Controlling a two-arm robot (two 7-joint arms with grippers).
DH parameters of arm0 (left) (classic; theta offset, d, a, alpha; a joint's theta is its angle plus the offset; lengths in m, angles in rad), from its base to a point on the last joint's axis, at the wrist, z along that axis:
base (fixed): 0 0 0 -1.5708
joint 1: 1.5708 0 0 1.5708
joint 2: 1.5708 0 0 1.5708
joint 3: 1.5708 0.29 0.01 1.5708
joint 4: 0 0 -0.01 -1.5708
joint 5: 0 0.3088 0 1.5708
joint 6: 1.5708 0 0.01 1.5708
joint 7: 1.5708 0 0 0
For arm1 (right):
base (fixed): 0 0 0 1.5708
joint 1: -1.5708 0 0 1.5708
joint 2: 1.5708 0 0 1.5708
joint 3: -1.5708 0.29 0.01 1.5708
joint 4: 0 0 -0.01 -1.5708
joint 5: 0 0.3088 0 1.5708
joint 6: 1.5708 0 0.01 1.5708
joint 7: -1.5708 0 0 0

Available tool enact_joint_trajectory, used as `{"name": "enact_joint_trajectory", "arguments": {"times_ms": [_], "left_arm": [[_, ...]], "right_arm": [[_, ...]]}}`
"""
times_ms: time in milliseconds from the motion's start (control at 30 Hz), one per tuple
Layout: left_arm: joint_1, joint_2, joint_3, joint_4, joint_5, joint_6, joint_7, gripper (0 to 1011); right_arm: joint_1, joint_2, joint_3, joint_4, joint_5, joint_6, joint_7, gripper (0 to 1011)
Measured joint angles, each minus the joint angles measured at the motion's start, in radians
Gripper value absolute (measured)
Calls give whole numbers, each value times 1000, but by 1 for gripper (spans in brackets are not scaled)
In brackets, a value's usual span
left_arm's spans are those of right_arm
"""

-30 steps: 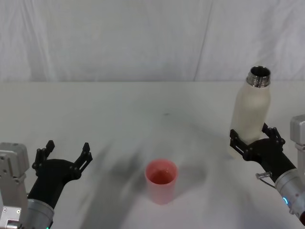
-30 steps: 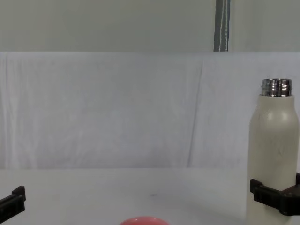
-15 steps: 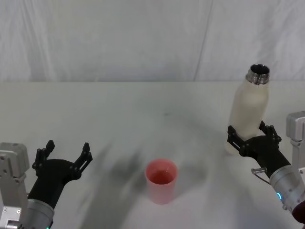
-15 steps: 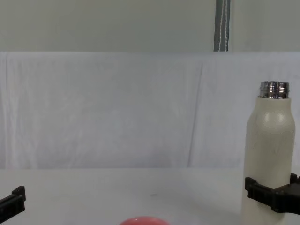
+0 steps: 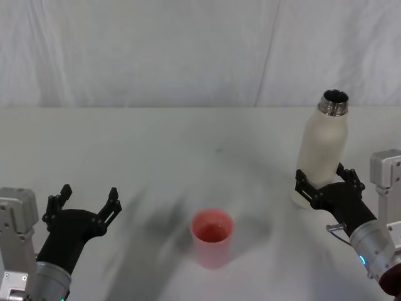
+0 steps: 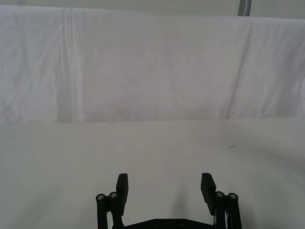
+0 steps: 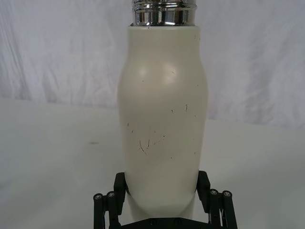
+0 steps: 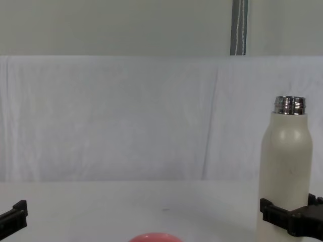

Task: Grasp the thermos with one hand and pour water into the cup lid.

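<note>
Near left, the left gripper is idling with fingers spread apart. The pink cup lid is standing near centre on the table; farther right, the right gripper is clasping the upright thermos low on its body.

A white-covered table was seen; the cup lid stood near its middle front, the thermos at right.
</note>
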Motion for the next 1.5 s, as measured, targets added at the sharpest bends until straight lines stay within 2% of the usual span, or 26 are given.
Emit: {"name": "enact_joint_trajectory", "arguments": {"times_ms": [933, 1033, 1500], "left_arm": [[0, 0, 0, 0, 0, 0, 0, 1001], [0, 0, 0, 0, 0, 0, 0, 1001], [0, 0, 0, 0, 0, 0, 0, 1001]], "right_arm": [[-2, 0, -1, 9, -8, 1, -2, 935], [-2, 0, -1, 9, -8, 1, -2, 1001], [-2, 0, -1, 8, -8, 1, -2, 1001]]}}
